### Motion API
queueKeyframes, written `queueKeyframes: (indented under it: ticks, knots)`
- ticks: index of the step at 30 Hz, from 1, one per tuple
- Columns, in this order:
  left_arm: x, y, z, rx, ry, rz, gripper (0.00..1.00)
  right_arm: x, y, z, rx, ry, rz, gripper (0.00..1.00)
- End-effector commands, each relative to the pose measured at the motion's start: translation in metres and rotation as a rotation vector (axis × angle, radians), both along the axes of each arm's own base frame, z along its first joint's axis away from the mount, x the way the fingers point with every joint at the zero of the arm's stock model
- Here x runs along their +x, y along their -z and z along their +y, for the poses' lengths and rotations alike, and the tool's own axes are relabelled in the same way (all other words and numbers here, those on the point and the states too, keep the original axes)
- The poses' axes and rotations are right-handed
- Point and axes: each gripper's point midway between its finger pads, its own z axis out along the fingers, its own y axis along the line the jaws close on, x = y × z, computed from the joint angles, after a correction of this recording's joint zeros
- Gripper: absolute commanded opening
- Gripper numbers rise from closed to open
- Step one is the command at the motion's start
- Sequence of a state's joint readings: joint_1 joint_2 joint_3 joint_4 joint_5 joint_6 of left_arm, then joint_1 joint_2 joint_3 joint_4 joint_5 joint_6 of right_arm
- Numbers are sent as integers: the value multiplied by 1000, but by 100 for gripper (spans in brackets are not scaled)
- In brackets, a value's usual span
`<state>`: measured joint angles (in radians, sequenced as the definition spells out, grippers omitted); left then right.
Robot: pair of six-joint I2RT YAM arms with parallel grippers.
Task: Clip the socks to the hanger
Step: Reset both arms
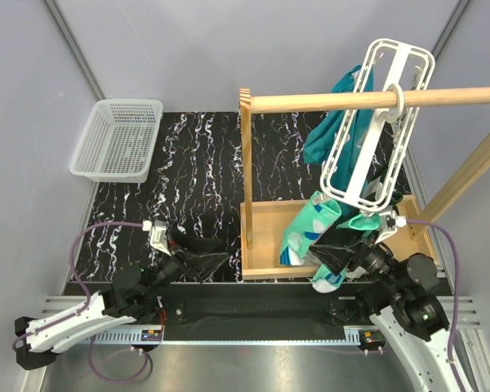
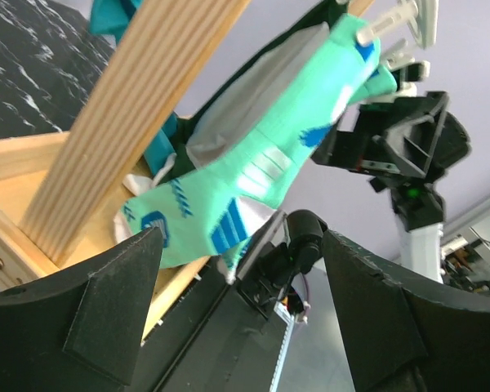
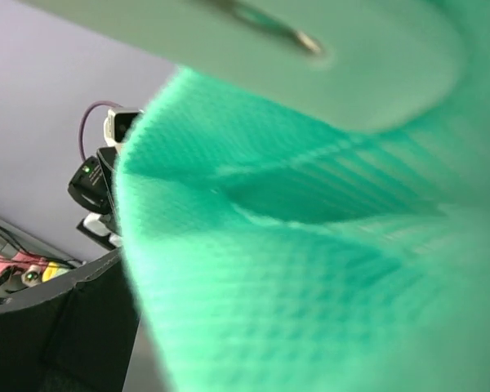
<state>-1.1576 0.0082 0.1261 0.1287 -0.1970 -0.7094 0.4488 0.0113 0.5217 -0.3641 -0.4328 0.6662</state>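
**Socks at hanger's low end; right gripper open**

- The mint-green and white ankle socks (image 1: 305, 234) hung at about 4 o'clock on the table, off the bottom end of the white plastic rectangular clip hanger (image 1: 374, 131). The cuff was up by the lowest clips and the toe drooped down. My read is that the cuff was held in a clip.
- The hanger sat tilted on the round wooden rod (image 1: 310, 103) by its ring hook, low end toward 7 o'clock. That put the bottom clips within the right arm's reach.
- The dark teal garment (image 1: 336, 122) draped behind the frame at 2 o'clock.
- The right gripper (image 1: 353, 242) was right at the sock, under the hanger's low end. Its wrist camera was filled with green knit (image 3: 310, 269), but the jaws were spread and weren't gripping anything.
- The left gripper (image 2: 245, 327) sat at 7 o'clock, well apart from the sock, with its jaws spread wide and nothing between them. It was aimed at the sock (image 2: 253, 171), probably on standby to steady it.
- Containers:
  - The wooden tray base (image 1: 265, 245) of the rack sat under the socks, with the toe dangling just over its near rail. I can't tell whether the sock touched it.
  - The white plastic mesh basket (image 1: 106, 159) at 10 o'clock showed nothing inside.
- Everything stood on the black marbled mat (image 1: 196, 180).
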Motion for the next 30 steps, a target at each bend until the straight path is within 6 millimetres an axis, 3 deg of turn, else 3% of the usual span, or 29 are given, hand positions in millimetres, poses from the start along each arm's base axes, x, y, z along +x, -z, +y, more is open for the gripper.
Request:
queueKeyframes:
  ticks: [1,3,4,5,7,8,10,12,14,17,21,26,30]
  knots:
    - [-21,-48,16,-237,73,-101,84,-2,-13,13,93,-88,-71,100]
    - [-26,-51,17,-274,99,-116,85,-1,-15,18,125,-116,-109,100]
    - [-27,-50,16,-280,105,-116,85,5,-2,22,136,-124,-85,100]
    - [-28,-48,15,-288,114,-120,86,5,-5,22,155,-130,-113,100]
    - [-31,-46,12,-296,137,-120,86,13,14,27,165,-136,-82,100]
    - [-34,-49,12,-317,156,-125,86,14,13,27,179,-136,-101,100]
    - [-32,-35,6,-311,164,-100,86,24,31,28,185,-113,-66,100]
    - [-32,-22,2,-344,182,-71,86,33,36,26,214,-76,-66,100]
    - [-30,-19,4,-393,177,-54,86,46,58,25,216,-30,-18,100]
    - [-22,7,-4,-332,156,21,87,70,95,17,188,97,96,100]
    - [-14,23,-9,-277,124,77,86,97,138,-8,118,324,253,100]
    - [-7,42,-15,-214,95,130,86,97,176,-16,40,382,382,100]
    - [-4,50,-17,-186,84,155,86,94,187,-18,22,391,430,100]
